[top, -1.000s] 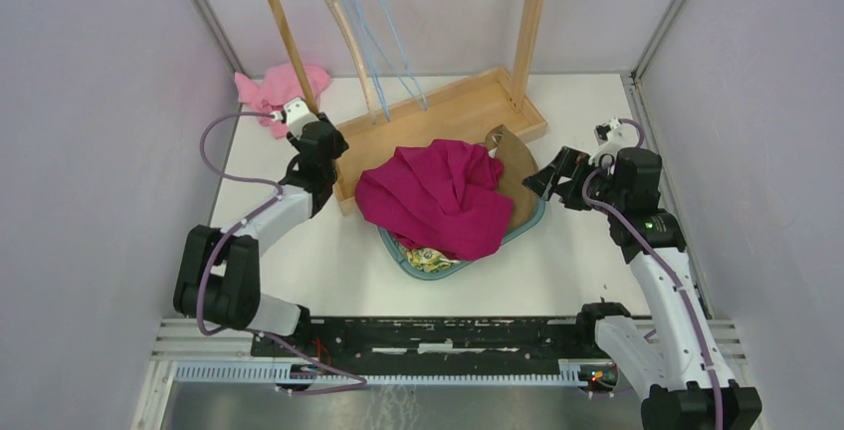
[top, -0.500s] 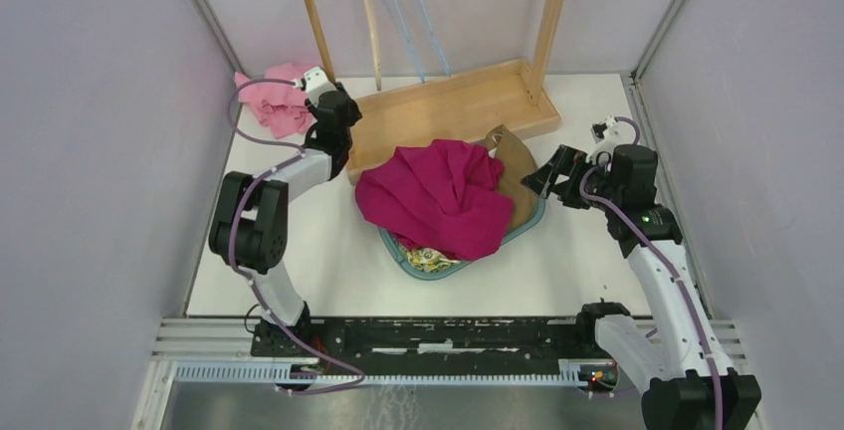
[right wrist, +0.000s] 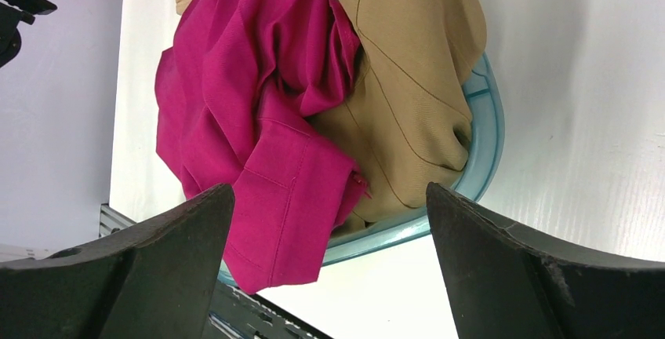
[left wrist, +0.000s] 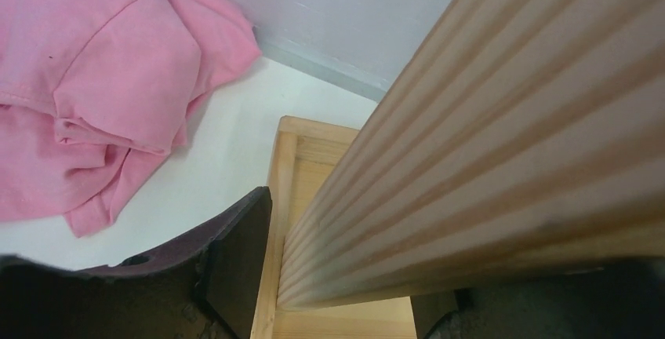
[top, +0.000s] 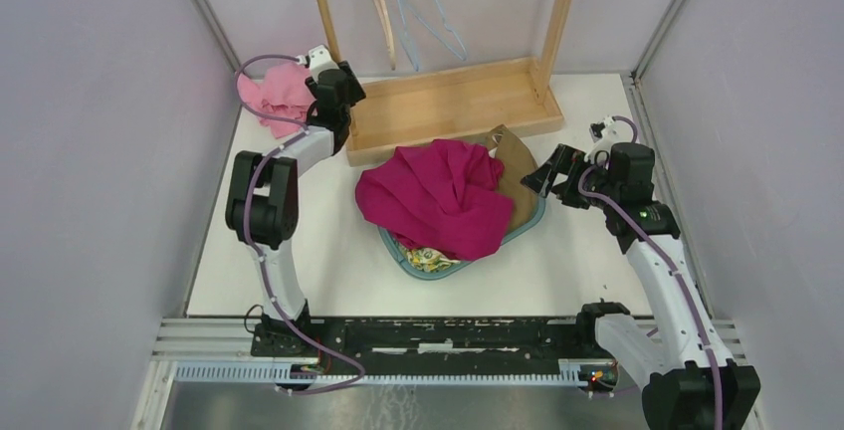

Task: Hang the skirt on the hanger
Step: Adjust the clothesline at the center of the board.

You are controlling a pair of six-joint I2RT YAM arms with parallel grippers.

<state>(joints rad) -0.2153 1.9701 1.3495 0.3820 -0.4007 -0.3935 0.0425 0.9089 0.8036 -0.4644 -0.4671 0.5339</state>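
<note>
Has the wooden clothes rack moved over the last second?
Yes. The wooden rack has slid toward the back wall, away from the blue basket, which has stayed put. The left gripper is opening around its left post.

The rack (top: 448, 102) is cut off by the top edge of the overhead view, so its rail and the hooks of the wooden hanger (top: 376, 2) and the blue wire hangers (top: 401, 22) are not seen. The left gripper (left wrist: 337, 300) is masked overhead by its own wrist. In the left wrist view only parts of its fingers (left wrist: 235, 268) are shown, opening around the post (left wrist: 486, 135). The basket (right wrist: 490, 135) is largely covered by the magenta garment (top: 438, 196) and the tan garment (top: 516, 166). The patterned cloth (top: 430, 259) beneath them is mostly buried. The right gripper (right wrist: 329, 276) is cropped by the bottom edge of its own view.
</note>
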